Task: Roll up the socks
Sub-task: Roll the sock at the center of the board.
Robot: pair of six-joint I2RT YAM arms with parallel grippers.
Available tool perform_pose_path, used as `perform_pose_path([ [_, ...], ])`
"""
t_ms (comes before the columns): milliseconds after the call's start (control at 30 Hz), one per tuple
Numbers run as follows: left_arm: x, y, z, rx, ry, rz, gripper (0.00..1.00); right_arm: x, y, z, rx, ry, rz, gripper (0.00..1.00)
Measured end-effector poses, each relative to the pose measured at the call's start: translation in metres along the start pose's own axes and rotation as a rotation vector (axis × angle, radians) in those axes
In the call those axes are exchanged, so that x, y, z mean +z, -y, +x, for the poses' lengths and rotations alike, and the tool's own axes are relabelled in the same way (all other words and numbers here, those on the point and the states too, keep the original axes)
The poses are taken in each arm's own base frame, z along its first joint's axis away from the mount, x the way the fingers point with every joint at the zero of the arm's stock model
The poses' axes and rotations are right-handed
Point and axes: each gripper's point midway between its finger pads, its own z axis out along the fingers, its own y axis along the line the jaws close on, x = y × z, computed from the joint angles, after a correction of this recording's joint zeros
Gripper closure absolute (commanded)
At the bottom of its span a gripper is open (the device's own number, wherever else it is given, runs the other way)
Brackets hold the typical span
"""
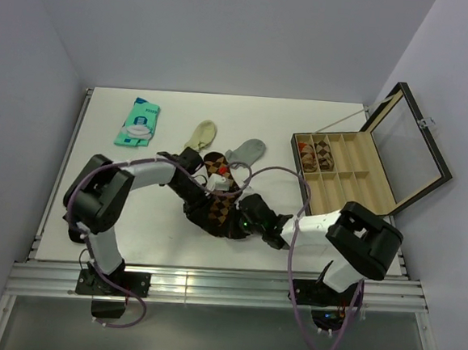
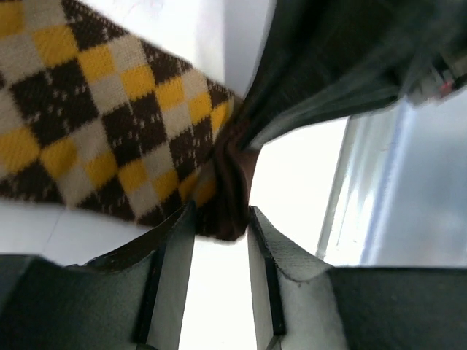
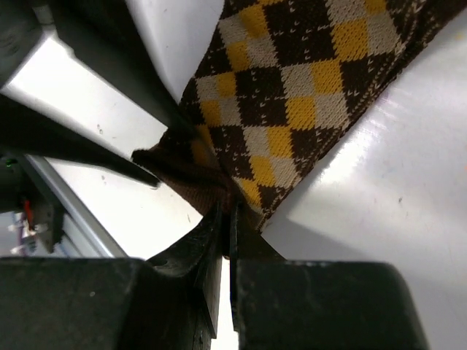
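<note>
At near cuff, I see left gripper opening, only right gripper clamped on argyle sock; length runs away from jaws.

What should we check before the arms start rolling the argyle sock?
1. Hold of left gripper on argyle sock end: not ok, its jaws are opening.
2. Hold of right gripper: ok, jaws nearly closed on the same end.
3. Clearance between grippers: not ok, both crowd one end.
4. Path clear of grey sock and cream sock: cannot tell, they lie near the far end.
5. Roll begun: not ok, patterned length lies unrolled.
</note>
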Motion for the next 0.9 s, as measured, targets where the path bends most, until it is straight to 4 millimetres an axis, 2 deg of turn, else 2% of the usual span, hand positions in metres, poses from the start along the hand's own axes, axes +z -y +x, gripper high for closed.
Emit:
perform_pose_path([
  [67,-0.008,-0.001,0.000,0.048,0.022,-0.074,0.57,0.001,0.000,-0.001,0.022,-0.034,-0.007,1.00],
  [233,-0.038,-0.004,-0.016,0.211,0.143,-0.297,0.50,0.000,0.002,-0.002,0.069,-0.115,-0.014,1.00],
  [267,-0.044,-0.005,-0.021,0.243,0.168,-0.337,0.46,-0.001,0.004,-0.002,0.085,-0.134,-0.013,1.00],
  [433,-0.066,-0.003,-0.032,0.398,0.251,-0.519,0.44,-0.001,0.007,-0.005,0.173,-0.226,-0.028,1.00],
  [500,-0.061,0.003,-0.031,0.476,0.249,-0.572,0.43,-0.002,0.008,-0.006,0.208,-0.270,-0.028,1.00],
  [600,-0.037,0.020,-0.025,0.610,0.225,-0.601,0.35,-0.002,0.008,-0.007,0.240,-0.318,-0.018,1.00],
  [700,-0.017,0.034,-0.014,0.715,0.208,-0.607,0.32,-0.007,0.013,-0.008,0.274,-0.355,0.005,1.00],
  [900,-0.013,0.043,-0.017,0.848,0.261,-0.695,0.30,-0.013,0.020,-0.010,0.323,-0.412,0.035,1.00],
])
